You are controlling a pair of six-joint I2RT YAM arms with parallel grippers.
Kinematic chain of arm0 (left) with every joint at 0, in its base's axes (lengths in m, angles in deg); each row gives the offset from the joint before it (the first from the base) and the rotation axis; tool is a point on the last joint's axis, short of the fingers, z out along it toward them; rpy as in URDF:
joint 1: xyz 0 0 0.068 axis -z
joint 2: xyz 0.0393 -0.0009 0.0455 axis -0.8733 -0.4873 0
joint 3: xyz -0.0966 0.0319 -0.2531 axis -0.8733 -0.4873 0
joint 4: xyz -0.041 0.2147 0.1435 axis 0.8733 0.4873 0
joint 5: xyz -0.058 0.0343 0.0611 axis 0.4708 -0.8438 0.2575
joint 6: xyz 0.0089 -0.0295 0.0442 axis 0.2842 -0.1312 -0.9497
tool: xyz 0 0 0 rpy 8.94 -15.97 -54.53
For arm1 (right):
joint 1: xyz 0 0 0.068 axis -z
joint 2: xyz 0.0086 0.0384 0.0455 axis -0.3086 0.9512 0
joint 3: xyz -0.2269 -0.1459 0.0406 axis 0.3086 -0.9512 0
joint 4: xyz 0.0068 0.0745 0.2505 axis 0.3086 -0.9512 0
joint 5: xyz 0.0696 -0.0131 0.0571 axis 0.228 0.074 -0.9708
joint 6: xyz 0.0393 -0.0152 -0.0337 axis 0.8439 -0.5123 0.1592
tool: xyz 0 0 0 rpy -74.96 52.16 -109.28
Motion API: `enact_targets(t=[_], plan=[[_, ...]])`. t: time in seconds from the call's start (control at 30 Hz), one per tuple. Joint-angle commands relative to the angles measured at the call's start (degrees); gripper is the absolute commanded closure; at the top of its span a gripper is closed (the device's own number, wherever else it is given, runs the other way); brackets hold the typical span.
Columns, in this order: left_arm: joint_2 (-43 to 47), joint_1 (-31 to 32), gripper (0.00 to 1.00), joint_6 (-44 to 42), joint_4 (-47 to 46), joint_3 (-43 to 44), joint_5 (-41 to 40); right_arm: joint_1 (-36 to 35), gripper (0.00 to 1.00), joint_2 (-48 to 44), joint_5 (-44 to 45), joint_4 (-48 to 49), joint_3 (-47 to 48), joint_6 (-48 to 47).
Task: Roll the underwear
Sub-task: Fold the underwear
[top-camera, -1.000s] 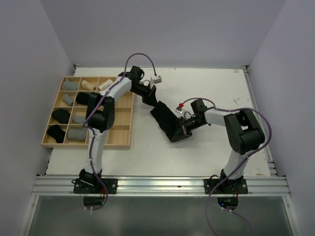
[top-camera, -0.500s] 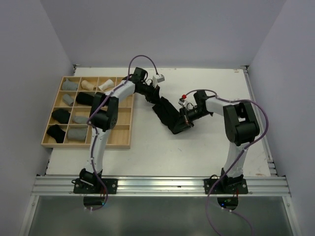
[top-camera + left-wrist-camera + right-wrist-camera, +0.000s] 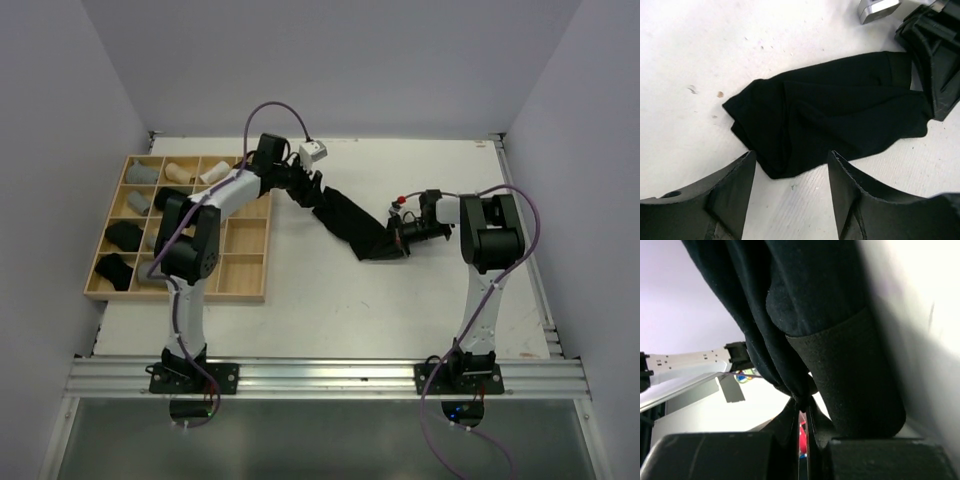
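A black underwear (image 3: 350, 222) lies stretched in a long band across the middle of the table. My left gripper (image 3: 312, 193) sits at its upper-left end. In the left wrist view the left gripper (image 3: 790, 155) stands open, with the underwear (image 3: 830, 115) lying flat just beyond its fingers and nothing pinched. My right gripper (image 3: 398, 238) is at the lower-right end, shut on the cloth. The right wrist view shows the underwear (image 3: 805, 300) bunched and pinched at the tips of the right gripper (image 3: 802, 402).
A wooden grid tray (image 3: 245, 238) stands at the left. Its compartments hold rolls: grey (image 3: 143, 173), beige (image 3: 180, 172), white (image 3: 212, 172) and black (image 3: 122, 235). The lower right-hand compartments are bare. Walls close in the table on both sides and at the back.
My left gripper has opened and let go of the cloth's end. The right gripper has drawn its end to the right, shifting the long band of black underwear.
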Motion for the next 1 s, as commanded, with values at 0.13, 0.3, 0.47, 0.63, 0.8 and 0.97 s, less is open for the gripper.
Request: enact_targets(t=[0.13,0.3,0.47,0.63,0.8,0.97], plan=[[9.63,-0.36,0.34,-1.33,-0.81,-3.49,-6.14,0.41,0.81,3.38,0.59,2.68,1.96,6.11],[11.12,-0.19,0.27,1.46,1.16,-7.86,-7.27,0.50,0.55,-3.82,7.34,-0.82,4.33,5.07],[15.86,0.16,0.25,3.15,-1.22,-12.53,-12.20,0.50,0.60,-11.47,19.99,-8.12,5.92,4.27],[20.88,0.34,0.00,0.52,-3.59,-18.07,-14.76,0.50,0.69,-21.40,33.54,-5.15,6.36,6.11],[23.87,0.43,0.00,-3.60,0.16,-19.49,-9.23,0.32,0.72,-20.46,42.15,4.70,11.25,9.02],[19.23,1.83,0.00,-6.07,10.80,-14.48,-14.74,-0.90,0.79,-7.63,44.09,-1.27,24.28,5.42]])
